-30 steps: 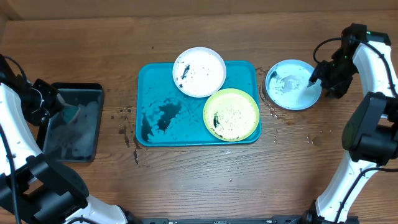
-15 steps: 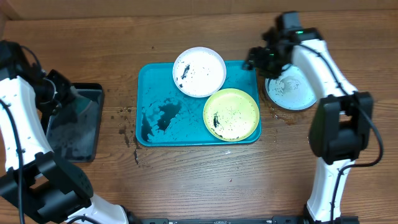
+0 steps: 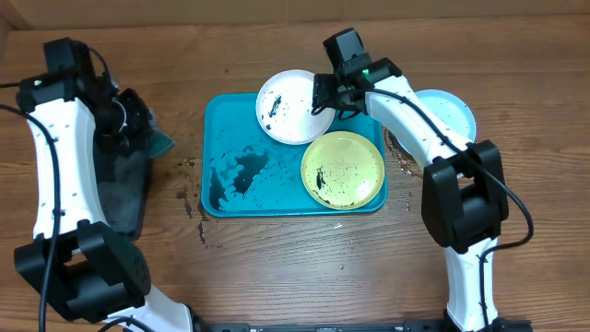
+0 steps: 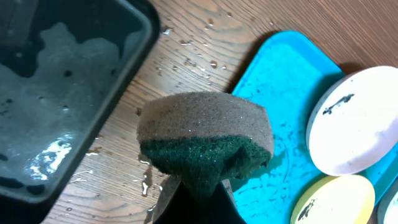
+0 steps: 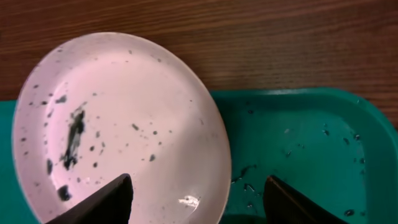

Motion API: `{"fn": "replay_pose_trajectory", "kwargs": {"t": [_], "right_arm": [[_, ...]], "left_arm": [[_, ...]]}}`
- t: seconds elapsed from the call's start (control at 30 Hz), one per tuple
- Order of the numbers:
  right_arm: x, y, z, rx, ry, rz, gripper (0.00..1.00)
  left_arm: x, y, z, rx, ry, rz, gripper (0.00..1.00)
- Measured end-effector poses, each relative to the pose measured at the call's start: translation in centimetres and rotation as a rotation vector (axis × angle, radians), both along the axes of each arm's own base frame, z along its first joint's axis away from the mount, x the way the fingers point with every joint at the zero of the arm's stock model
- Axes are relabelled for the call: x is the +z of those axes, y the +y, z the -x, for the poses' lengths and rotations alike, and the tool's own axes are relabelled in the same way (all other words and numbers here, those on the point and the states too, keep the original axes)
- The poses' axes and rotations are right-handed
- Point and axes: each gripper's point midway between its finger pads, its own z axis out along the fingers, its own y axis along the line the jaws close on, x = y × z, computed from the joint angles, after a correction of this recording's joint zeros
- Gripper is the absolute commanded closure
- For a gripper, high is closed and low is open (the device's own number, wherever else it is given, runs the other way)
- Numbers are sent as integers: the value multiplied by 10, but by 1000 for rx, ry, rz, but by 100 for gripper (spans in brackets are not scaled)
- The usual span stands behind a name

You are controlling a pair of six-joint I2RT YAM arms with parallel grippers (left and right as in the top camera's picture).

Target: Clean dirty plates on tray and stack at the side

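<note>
The rim of the white plate (image 5: 118,124) is found between the open right jaws; the sponge (image 4: 205,140) is gripped by the left jaws, well apart.

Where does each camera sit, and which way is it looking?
Overhead: fixed above the wooden table, facing straight down on the turquoise tray, white plate, yellow-green plate, pale teal plate and black tray; the left arm and right arm show.
Left wrist: on the left arm, looking down past the left tool, which is shut on a sponge.
Right wrist: on the right arm, looking down at the white plate; the right tool shows open.
Shared: both wrist views catch the white plate and turquoise tray.
</note>
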Motion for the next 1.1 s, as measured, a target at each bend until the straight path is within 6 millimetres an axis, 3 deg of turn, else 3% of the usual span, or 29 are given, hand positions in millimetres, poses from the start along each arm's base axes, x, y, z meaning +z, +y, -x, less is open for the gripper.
{"fn": "replay_pose_trajectory", "kwargs": {"t": [0.23,0.3,0.4,0.57,0.7,0.87,1.1], "right_arm": [[-52,-5,2,-32,88,22,59],[-56,-4,3,-39,95,16,59],[-55,-2,2,-40,92,6,67],[-54,7,7,-17,115,-36,94],[-53,21,13,14,138,-93,96],[-53,50,32,84,178,-131,96],[-58,98,85,178,269,-116,96]], "left_arm": [[0,-7,-2,-19,-4,-1,96],[0,-7,-2,-19,-4,-1,96],[0,-7,-2,-19,-4,-1,96],[1,-13,-4,-35,-9,14,96],[1,-26,-6,-82,-15,17,96],[2,-59,-10,-174,-20,22,96],[-4,-109,-11,-318,-22,6,96]]}}
